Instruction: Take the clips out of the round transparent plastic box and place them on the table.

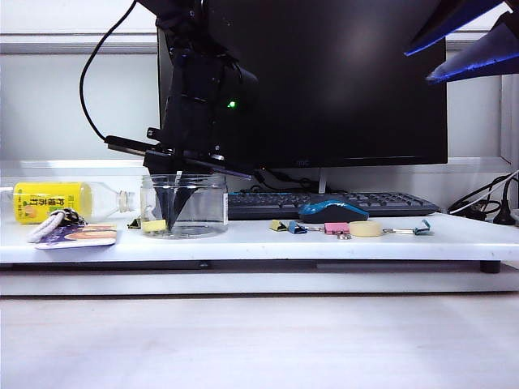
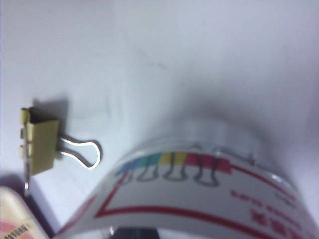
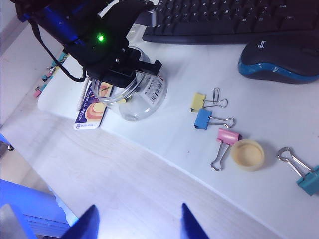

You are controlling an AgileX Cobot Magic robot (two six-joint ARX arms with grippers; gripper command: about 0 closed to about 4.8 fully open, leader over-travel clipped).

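The left arm comes steeply down from above, its left gripper (image 1: 172, 203) reaching through the mouth of the round transparent plastic box (image 1: 184, 206), fingers pointing down toward the floor of the box. Its jaws are closed tight; whether they pinch anything cannot be told. A pale-yellow clip (image 1: 154, 225) lies at the bottom of the box, near its left wall. The box stands upright on the white table (image 1: 259, 241), just right of a yellow-labelled bottle (image 1: 57, 201) lying on its side.

In the left wrist view another yellow clip (image 2: 42, 147) lies flat on the table beside the box, its wire handle stretched toward the box wall.

The right gripper (image 3: 139, 221) hangs raised off to the right, jaws partly open and holding nothing, above the pale wood-grain surface.
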